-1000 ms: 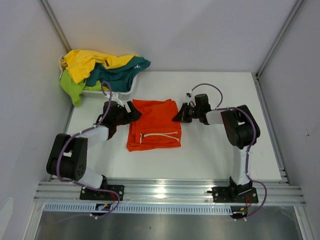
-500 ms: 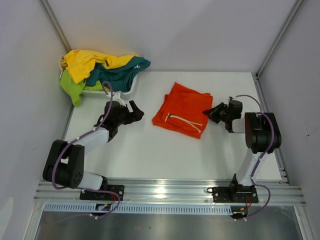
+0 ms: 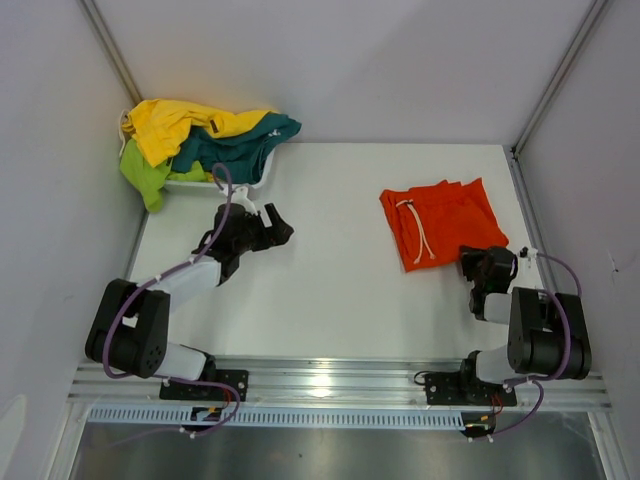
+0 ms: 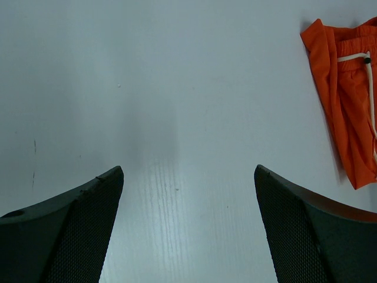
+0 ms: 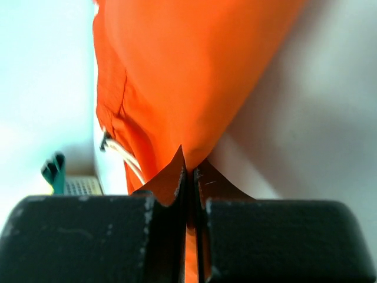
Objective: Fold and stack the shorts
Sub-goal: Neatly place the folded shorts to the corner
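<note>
The orange shorts (image 3: 440, 222) with a white drawstring lie folded at the right of the table; they also show in the left wrist view (image 4: 347, 100) and the right wrist view (image 5: 188, 76). My right gripper (image 3: 478, 263) is shut on their near edge, fabric pinched between its fingers (image 5: 189, 168). My left gripper (image 3: 270, 228) is open and empty over bare table at the left, far from them; its fingertips (image 4: 100, 194) show wide apart. Yellow shorts (image 3: 175, 122), teal shorts (image 3: 235, 145) and lime-green shorts (image 3: 143, 172) are heaped in the white basket.
The white basket (image 3: 200, 182) stands at the table's back left corner. Grey enclosure walls and metal posts (image 3: 545, 75) bound the table. A metal rail (image 3: 330, 378) runs along the near edge by the arm bases.
My right gripper has dragged the orange shorts from the table's middle to the right side and turned them. My left gripper stays open at the left.
</note>
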Robot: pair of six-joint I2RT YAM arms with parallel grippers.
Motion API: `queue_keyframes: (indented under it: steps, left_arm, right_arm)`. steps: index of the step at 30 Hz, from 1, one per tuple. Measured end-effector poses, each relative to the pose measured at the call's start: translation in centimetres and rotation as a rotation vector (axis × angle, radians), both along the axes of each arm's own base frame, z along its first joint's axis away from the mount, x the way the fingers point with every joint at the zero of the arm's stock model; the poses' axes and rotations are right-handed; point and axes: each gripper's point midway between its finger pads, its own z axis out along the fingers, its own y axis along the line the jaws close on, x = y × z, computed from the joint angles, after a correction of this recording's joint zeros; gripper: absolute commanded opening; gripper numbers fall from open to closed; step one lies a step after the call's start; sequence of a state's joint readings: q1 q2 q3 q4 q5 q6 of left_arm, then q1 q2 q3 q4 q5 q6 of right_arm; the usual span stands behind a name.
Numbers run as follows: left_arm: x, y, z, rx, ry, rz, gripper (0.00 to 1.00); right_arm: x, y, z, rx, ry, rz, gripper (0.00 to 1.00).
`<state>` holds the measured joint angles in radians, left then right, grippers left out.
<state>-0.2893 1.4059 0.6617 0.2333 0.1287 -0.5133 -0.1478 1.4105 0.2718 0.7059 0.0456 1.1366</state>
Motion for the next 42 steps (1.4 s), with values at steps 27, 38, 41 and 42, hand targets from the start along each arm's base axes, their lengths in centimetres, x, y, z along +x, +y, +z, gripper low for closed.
queue_keyframes:
  steps: [27, 38, 41, 42]
  left_arm:
    - [-1.3, -2.3, 0.6, 0.006, -0.015, -0.084, 0.93]
    - [-1.7, -3.0, -1.2, 0.002, 0.034, -0.126, 0.93]
    - [-1.7, -3.1, -1.4, -0.001, 0.038, -0.133, 0.93]
    - [-1.6, -3.2, -1.4, -0.001, 0.038, -0.134, 0.93]
  right_arm:
    - [9.2, -11.4, -2.6, 0.273, -0.299, -0.469, 0.00]
    - [17.0, -15.7, -1.9, 0.247, -0.347, -0.581, 0.00]
    - [18.6, -16.7, -1.9, 0.239, -0.344, -0.609, 0.02]
    - [19.3, -16.9, -1.6, 0.240, -0.350, -0.614, 0.06]
